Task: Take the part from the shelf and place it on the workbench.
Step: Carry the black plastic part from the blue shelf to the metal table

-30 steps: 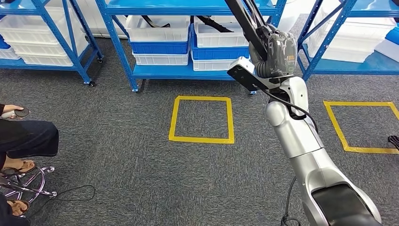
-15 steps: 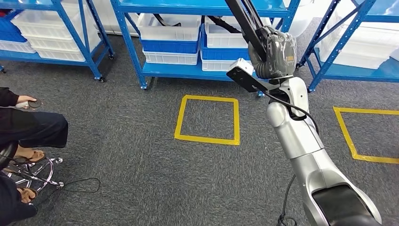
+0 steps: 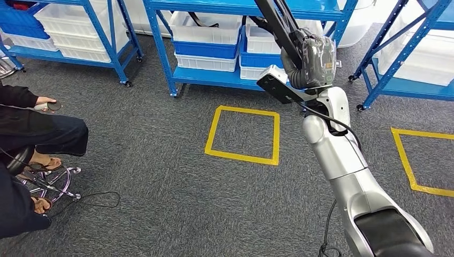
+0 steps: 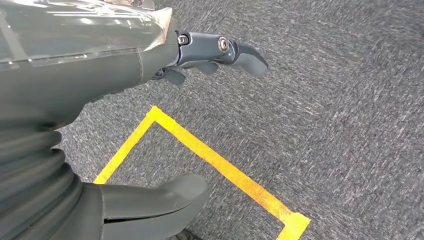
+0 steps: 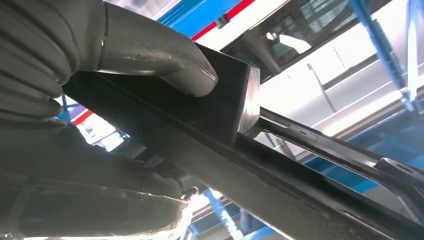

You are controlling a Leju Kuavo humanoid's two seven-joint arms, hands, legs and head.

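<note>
My right hand [image 3: 313,61] is raised in front of the blue shelf [image 3: 214,77] and grips a long black part [image 3: 274,21] that runs up and to the left out of the head view. In the right wrist view the thumb [image 5: 155,55] presses on the black part [image 5: 225,110], with the hand [image 5: 75,130] wrapped around it. My left hand [image 4: 150,55] hangs over the grey carpet, its fingers [image 4: 225,50] and thumb [image 4: 160,200] apart and holding nothing.
White and blue bins [image 3: 206,37] sit on the low shelf level. A yellow tape square [image 3: 243,134] marks the carpet ahead, another [image 3: 423,160] lies to the right. A person [image 3: 32,134] sits on a stool [image 3: 48,184] at the left, a cable [image 3: 96,201] beside it.
The whole picture has shifted right, so the camera has turned left; more of the seated person shows. My right hand still holds the black part in the same raised pose.
</note>
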